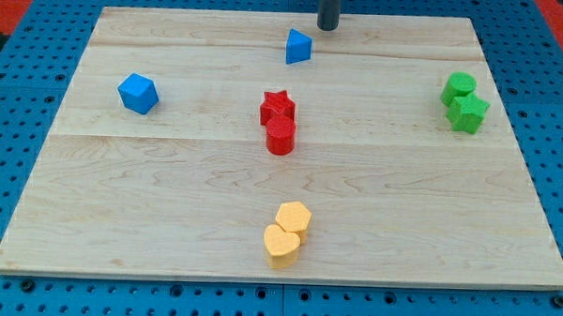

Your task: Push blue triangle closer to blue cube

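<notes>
The blue triangle [298, 47] lies near the view's top, a little right of the board's middle line. The blue cube [138, 93] lies at the view's left, lower than the triangle and well apart from it. My tip [328, 26] stands at the top edge of the board, just up and right of the blue triangle, with a small gap between them.
A red star [278, 106] and a red cylinder [280, 136] touch at the board's middle. Two yellow blocks [288, 233] sit together near the bottom. A green cylinder [459, 85] and a green star [469, 112] sit at the right. The wooden board [92, 217] lies on a blue pegboard.
</notes>
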You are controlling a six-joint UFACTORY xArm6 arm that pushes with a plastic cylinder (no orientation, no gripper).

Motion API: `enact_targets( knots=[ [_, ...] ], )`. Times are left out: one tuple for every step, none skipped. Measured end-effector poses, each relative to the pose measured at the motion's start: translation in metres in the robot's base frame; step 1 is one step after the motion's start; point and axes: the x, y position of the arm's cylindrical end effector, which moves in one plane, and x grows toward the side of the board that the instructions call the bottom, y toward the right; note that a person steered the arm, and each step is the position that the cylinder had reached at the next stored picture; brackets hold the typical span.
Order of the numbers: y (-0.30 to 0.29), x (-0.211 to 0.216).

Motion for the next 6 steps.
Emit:
enact_targets(
  knots=[
    [-0.017, 0.026],
    [-0.033, 0.051],
    [-0.05, 0.064],
    [-0.062, 0.053],
    [-0.084, 0.055],
    [-0.111, 0.074]
  ],
)
